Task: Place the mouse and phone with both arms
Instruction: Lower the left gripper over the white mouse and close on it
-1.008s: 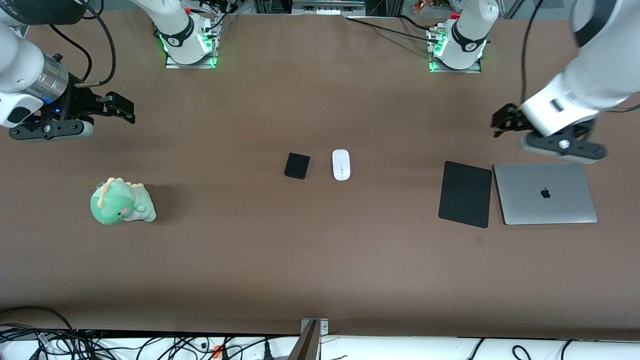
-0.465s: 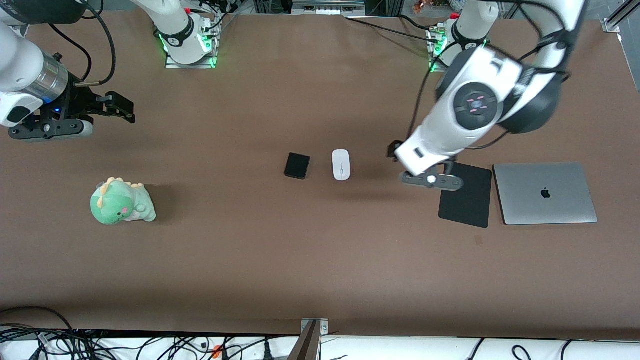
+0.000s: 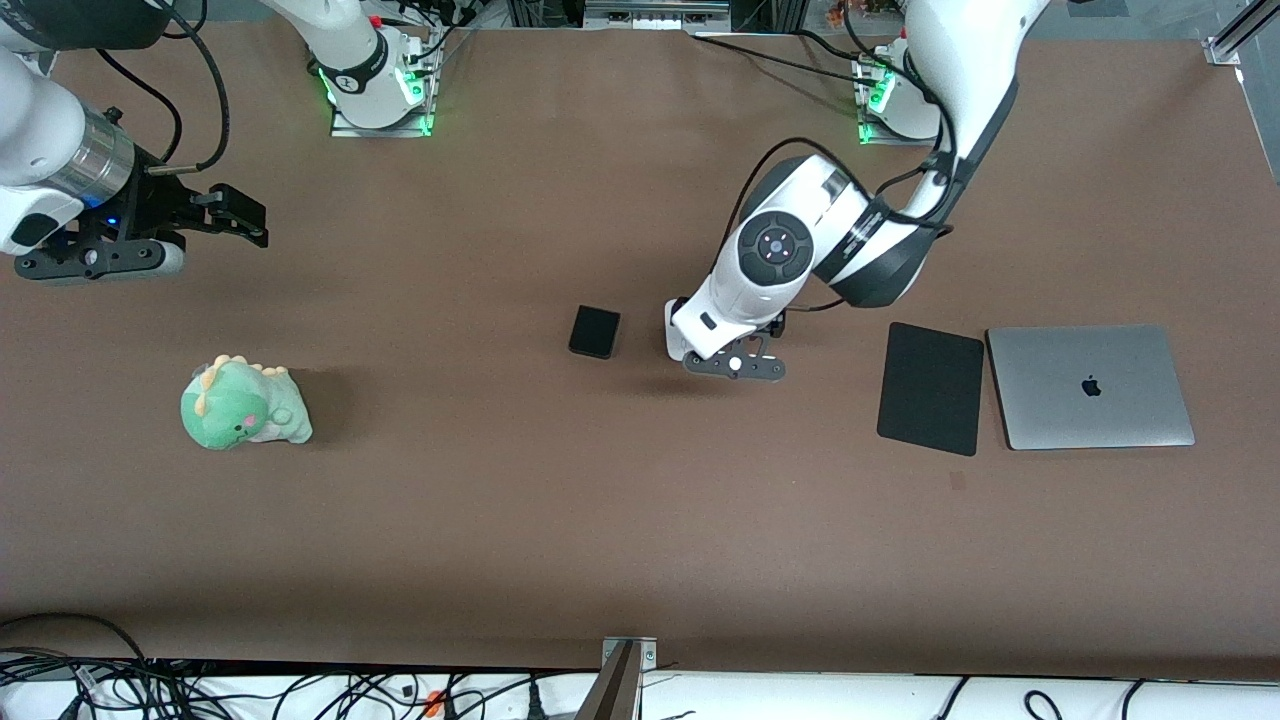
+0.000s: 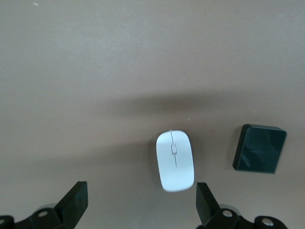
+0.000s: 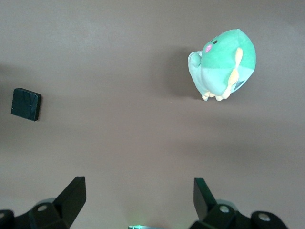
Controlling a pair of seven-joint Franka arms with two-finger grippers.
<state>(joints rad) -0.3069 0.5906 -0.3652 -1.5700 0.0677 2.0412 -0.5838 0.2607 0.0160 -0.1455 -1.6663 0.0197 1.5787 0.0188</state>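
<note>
The white mouse [image 4: 175,161] lies on the brown table; in the front view the left arm's hand hides most of it. The black phone [image 3: 594,332] lies beside it toward the right arm's end, and shows in the left wrist view [image 4: 259,149] and the right wrist view [image 5: 25,104]. My left gripper [image 3: 705,345] hovers over the mouse, open and empty [image 4: 140,204], with the mouse off-centre, closer to one finger [image 4: 206,202]. My right gripper [image 3: 235,215] is open and empty [image 5: 138,200], held above the table at the right arm's end.
A green plush dinosaur [image 3: 243,403] sits at the right arm's end, also in the right wrist view [image 5: 224,64]. A flat black pad [image 3: 931,388] and a closed grey laptop [image 3: 1090,386] lie side by side at the left arm's end.
The left arm has swung from above the laptop, across the black pad, to over the mouse, which it now mostly covers in the front view. The right arm has not moved.
</note>
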